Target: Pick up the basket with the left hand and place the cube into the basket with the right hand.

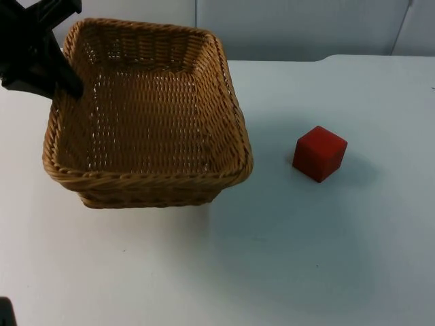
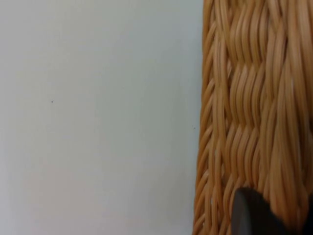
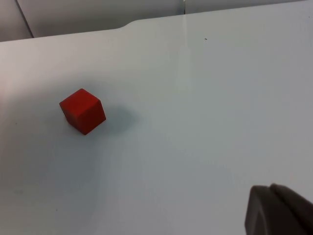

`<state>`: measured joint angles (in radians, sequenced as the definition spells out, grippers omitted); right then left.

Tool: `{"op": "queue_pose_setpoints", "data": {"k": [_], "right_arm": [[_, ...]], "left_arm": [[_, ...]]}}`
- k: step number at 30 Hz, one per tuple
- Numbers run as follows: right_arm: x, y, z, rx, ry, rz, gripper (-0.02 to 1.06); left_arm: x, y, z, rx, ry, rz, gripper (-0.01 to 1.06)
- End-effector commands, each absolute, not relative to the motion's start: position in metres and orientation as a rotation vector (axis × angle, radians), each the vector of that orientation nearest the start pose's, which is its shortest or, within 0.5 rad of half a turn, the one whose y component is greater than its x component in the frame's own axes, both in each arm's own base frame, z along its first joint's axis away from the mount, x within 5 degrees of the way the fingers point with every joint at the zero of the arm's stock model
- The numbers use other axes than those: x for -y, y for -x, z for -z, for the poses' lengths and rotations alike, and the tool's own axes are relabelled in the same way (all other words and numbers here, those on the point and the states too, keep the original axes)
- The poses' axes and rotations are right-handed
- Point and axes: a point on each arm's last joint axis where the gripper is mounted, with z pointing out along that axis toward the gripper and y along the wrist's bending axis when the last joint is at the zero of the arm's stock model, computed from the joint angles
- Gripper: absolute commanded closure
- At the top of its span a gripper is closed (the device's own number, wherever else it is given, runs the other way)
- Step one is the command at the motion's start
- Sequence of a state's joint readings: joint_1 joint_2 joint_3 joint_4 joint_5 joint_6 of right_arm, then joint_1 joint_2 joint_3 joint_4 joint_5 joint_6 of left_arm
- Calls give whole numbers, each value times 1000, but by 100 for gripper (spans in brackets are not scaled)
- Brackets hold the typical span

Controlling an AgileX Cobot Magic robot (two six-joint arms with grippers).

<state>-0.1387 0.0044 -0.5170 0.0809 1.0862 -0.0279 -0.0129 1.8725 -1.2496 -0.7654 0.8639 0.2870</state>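
Observation:
A woven wicker basket (image 1: 146, 180) sits at the left of the table in the top view. My left gripper (image 1: 62, 83) grips its left rim, one finger reaching inside the wall. The left wrist view has the woven wall (image 2: 254, 107) close up against a black fingertip (image 2: 249, 215). A red cube (image 1: 319, 153) rests on the table to the basket's right, well apart from it. The right wrist view looks at the same cube (image 3: 82, 111) from a distance, with a dark fingertip (image 3: 276, 210) of my right gripper far from it.
The white table top (image 1: 285, 258) stretches open in front of and to the right of the cube. A grey partition wall (image 1: 299, 27) closes the table's far edge behind the basket.

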Motion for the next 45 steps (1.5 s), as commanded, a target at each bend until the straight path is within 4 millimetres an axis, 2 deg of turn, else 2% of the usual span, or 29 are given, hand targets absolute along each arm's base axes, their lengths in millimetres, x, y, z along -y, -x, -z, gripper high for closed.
{"op": "queue_pose_setpoints", "data": {"k": [1, 7, 11, 15, 16, 19, 20, 21, 23, 25, 26, 31, 32, 34, 36, 38, 40, 43, 45], "right_arm": [[-8, 6, -280, -2038, -114, 6, 105], [-8, 6, -280, -2038, -112, 8, 105], [-6, -4, -281, -2103, -84, 22, 105], [-3, -26, -290, -2153, -67, 35, 105], [-3, -26, -290, -2153, -67, 35, 105], [2, -57, -303, -2165, -78, 35, 105], [4, -68, -303, -2197, -83, 29, 105], [4, -68, -303, -2197, -83, 29, 105], [7, -89, -302, -2284, -91, 19, 105], [10, -113, -293, -2406, -74, 14, 104], [10, -113, -293, -2406, -74, 14, 104], [17, -165, -255, -2627, -51, -25, 95], [17, -165, -255, -2627, -51, -25, 95], [17, -183, -242, -2716, -77, -79, 89], [15, -197, -238, -2772, -57, -146, 85], [13, -204, -240, -2777, -45, -190, 84], [11, -216, -253, -2732, 5, -241, 84], [8, -222, -266, -2684, 70, -273, 84], [1, -227, -278, -2642, 178, -288, 84]], "left_arm": [[54, -374, -209, -2720, 241, 872, 105], [52, -377, -209, -2697, 254, 850, 105], [51, -379, -209, -2680, 263, 833, 105], [51, -379, -209, -2680, 263, 833, 105], [51, -379, -209, -2680, 263, 833, 105], [51, -379, -209, -2672, 267, 826, 105], [51, -380, -209, -2670, 268, 824, 105], [51, -380, -209, -2670, 268, 824, 105], [50, -380, -209, -2662, 272, 817, 105], [50, -381, -209, -2659, 274, 814, 105], [50, -381, -209, -2659, 274, 814, 105], [50, -381, -209, -2654, 276, 809, 105], [50, -381, -209, -2654, 276, 809, 105], [50, -381, -209, -2654, 276, 809, 105], [50, -382, -209, -2650, 278, 806, 105], [50, -382, -209, -2650, 278, 806, 105], [49, -382, -209, -2643, 269, 797, 105], [49, -383, -210, -2633, 238, 780, 105], [48, -384, -210, -2627, 224, 771, 105]]}}
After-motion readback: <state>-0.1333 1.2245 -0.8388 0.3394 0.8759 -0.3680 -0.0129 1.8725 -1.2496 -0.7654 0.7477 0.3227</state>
